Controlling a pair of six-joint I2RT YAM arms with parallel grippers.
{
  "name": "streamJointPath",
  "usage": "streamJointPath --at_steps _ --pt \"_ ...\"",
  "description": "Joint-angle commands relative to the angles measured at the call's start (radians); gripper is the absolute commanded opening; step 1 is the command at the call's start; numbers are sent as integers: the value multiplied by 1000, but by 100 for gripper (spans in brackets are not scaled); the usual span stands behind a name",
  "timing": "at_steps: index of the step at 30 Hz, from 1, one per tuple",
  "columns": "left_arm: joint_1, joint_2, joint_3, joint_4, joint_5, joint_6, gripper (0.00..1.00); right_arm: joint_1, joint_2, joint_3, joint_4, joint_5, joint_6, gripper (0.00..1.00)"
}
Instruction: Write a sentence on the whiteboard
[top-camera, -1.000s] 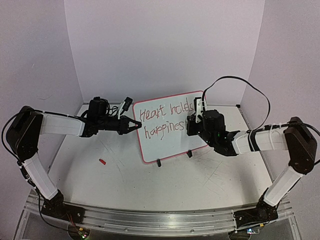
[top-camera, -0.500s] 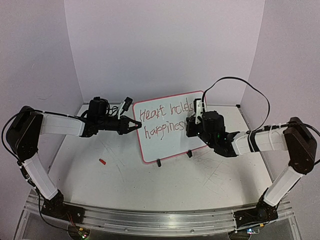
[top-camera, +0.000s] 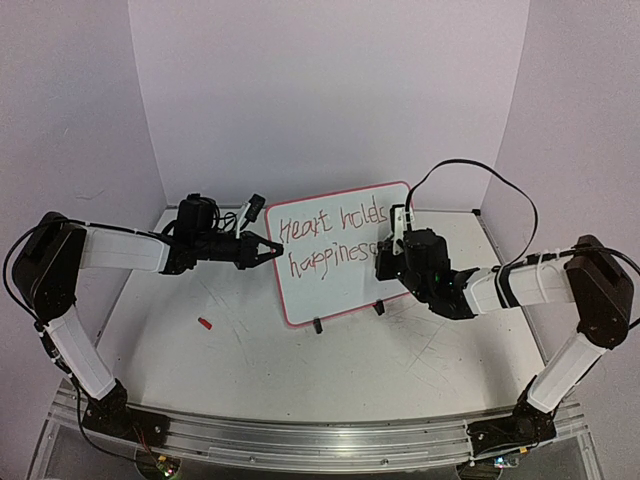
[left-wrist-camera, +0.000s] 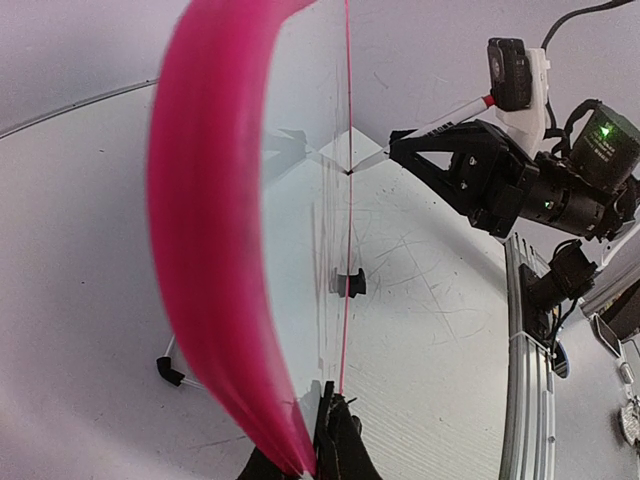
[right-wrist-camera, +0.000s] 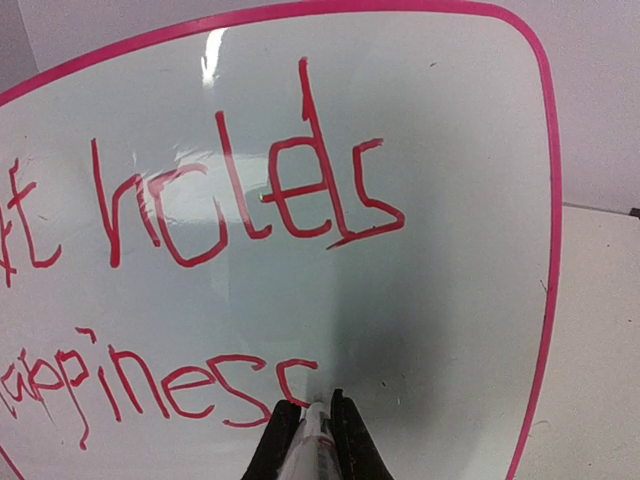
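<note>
Whiteboard (top-camera: 340, 290) could tip if right claw (right-wrist-camera: 312, 405), pinching the marker (left-wrist-camera: 452, 110), overpowers left claw (top-camera: 270, 249) pinching its rim, mid-left of frame.

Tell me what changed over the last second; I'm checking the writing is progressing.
The right gripper, shut on the marker, moved slightly down the whiteboard at the end of the second line. The left gripper kept its clamp on the whiteboard's left edge; the whiteboard stayed put.

Setting: robot lab test cell. Evid.: plain white backdrop walls (top-camera: 330, 90), scuffed white surface (top-camera: 330, 365), alu. rail (top-camera: 300, 440) w/ bolted arm bases (top-camera: 105, 405).
</note>
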Motion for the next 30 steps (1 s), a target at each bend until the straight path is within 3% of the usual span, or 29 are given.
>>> streamJointPath --at_steps 1,18,30 --pt "9 9 22 -37 -151 133 0 -3 -6 -9 -5 48 13 0" --pt "8 3 15 -38 -156 133 0 38 14 19 -6 -43 41 0" --pt "8 11 20 -40 -162 133 0 8 -159 -63 -1 32 19 0"
